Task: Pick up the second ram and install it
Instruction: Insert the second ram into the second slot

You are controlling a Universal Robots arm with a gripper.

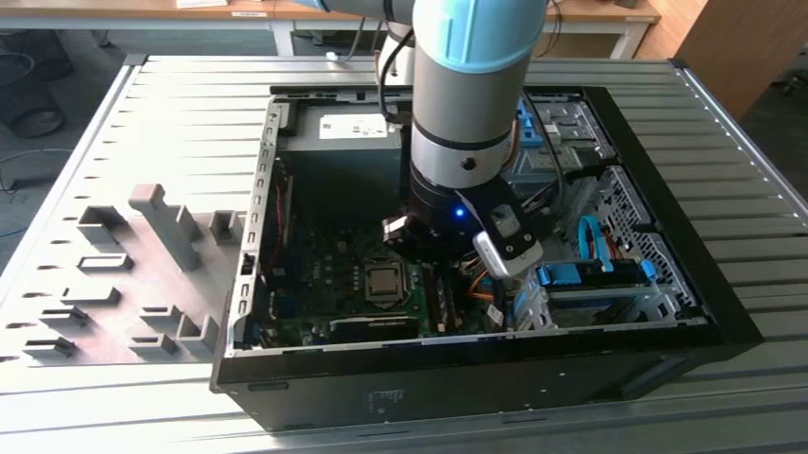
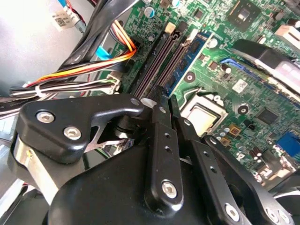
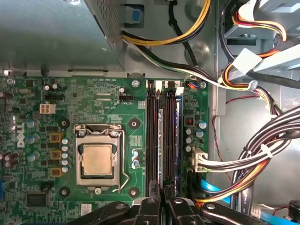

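Down inside the open computer case point(image 1: 707, 326) the arm's gripper point(image 3: 163, 202) hangs low over the motherboard point(image 3: 93, 108), right above the row of long black memory slots point(image 3: 152, 140). Its two fingers point(image 2: 159, 136) are drawn together on a thin upright edge, which looks to be the second ram point(image 3: 161, 150), standing on edge in one of the middle slots; the view there is tight, so I can't swear how deep it sits. Another stick point(image 2: 194, 49) with a blue edge sits in the neighbouring slot, just beside it.

Room to move is narrow. On one side of the slots lies the processor socket point(image 3: 97, 159) with its metal frame, flat and low. On the other side bundles of cables point(image 3: 262, 159) crowd close, orange, yellow, black and white, tied in places, and a white connector point(image 3: 199, 159) plugs in right at the board's edge. The case walls rise all round the gripper in the exterior view.

Outside the case, on the exterior view's left, grey fixture blocks point(image 1: 165, 227) stand on the ribbed metal table point(image 1: 189, 104).
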